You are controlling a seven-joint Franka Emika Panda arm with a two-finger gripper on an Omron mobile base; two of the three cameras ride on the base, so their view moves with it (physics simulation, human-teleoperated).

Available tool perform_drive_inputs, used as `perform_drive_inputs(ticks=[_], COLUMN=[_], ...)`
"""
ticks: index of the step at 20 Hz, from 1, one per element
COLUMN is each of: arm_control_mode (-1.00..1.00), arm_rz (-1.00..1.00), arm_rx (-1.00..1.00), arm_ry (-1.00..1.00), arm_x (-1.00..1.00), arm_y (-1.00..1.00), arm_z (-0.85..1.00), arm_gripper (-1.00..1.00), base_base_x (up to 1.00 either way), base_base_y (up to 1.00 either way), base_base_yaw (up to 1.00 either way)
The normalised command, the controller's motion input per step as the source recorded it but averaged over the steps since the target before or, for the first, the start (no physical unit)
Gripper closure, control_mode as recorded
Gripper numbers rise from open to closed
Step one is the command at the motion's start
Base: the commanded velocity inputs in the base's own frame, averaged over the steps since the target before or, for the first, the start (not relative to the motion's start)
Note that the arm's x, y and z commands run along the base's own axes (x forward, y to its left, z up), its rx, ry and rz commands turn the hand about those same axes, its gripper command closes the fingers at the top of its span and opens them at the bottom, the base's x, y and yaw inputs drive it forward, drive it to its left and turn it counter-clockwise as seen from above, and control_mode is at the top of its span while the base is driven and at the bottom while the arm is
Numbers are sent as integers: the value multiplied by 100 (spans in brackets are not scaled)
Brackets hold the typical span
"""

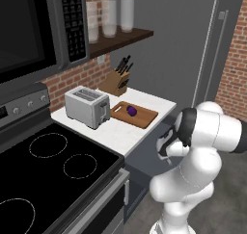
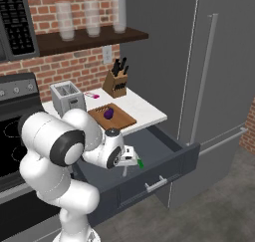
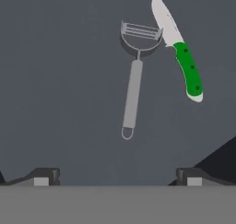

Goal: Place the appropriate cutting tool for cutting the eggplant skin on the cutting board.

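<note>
Dark fingertips of the gripper (image 3: 117, 177) stand spread wide with nothing between them, pointing down into the open drawer (image 2: 169, 154). On its floor: one silvery peeler (image 3: 133, 80), one green-handled knife (image 3: 179, 50) just right of it, touching. Arm folded low over the drawer; on the counter (image 1: 132, 134), one cutting board (image 2: 122, 119) carrying one eggplant (image 2: 108, 113), one toaster (image 1: 87, 107), one knife block (image 2: 115, 83).
</note>
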Motion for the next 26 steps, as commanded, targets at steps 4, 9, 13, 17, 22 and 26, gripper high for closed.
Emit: perform_drive_inputs(ticks=[4,9,13,17,22,26], arm_control_mode=[-100,-100,-100,-100,-100,-100], arm_rz=[-1,-3,-2,0,0,0], arm_rx=[0,0,1,3,6,5], arm_ry=[0,0,0,0,0,-1], arm_x=[7,1,21,17,0,0], arm_y=[0,0,0,0,-1,0], arm_z=[0,-12,-26,-25,-31,-34], arm_gripper=[-100,-100,-100,-100,-100,-100], base_base_x=[0,0,0,0,0,0], base_base_y=[0,0,0,0,0,0], base_base_yaw=[0,0,0,0,0,0])
